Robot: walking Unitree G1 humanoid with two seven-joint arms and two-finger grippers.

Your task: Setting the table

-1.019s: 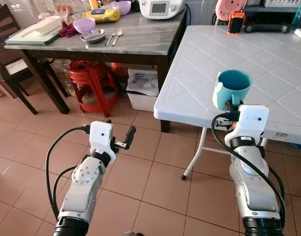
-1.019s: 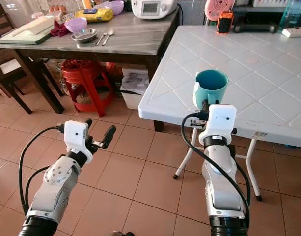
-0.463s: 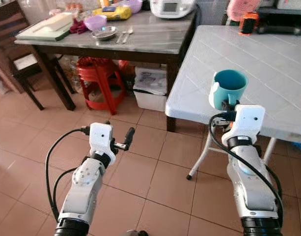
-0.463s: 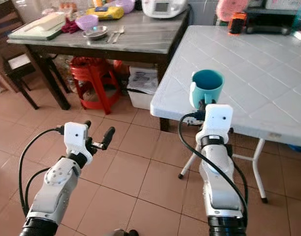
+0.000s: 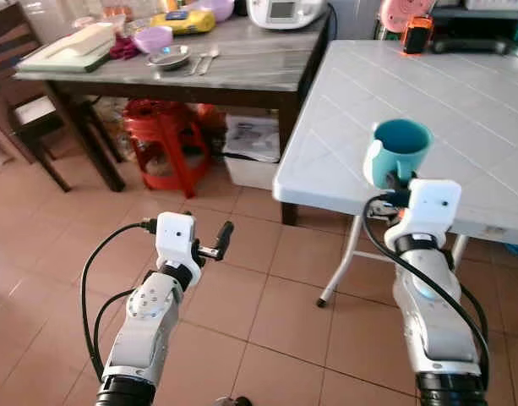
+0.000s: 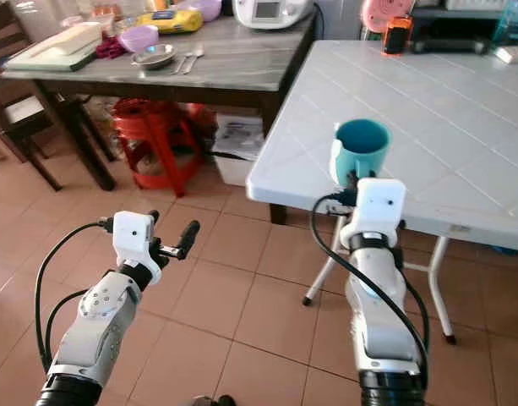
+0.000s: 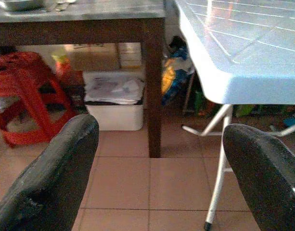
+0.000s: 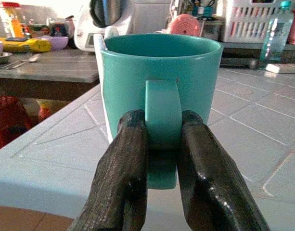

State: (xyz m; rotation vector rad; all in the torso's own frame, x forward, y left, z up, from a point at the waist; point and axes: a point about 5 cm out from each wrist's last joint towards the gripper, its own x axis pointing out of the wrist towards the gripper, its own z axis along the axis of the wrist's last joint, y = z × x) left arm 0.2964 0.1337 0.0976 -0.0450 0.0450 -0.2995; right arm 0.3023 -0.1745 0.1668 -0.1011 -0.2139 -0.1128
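Right tool is clamped on the handle of a teal mug, its two black fingers pressing that handle from either side. The mug is held upright over the near edge of the white counter, close to its front left corner; its base hangs just above the surface. Left tool hangs out over the tiled floor in front of the robot, well apart from both counters, with its fingers spread wide and nothing between them. To the left and farther back stands a dark wooden counter with a grey stone top. On it lie a purple bowl, a small metal dish, cutlery just beside that dish, a yellow packet and a white appliance. Under this counter sit a red plastic stool and a white box. At the far end of the white counter stands an orange and black device.
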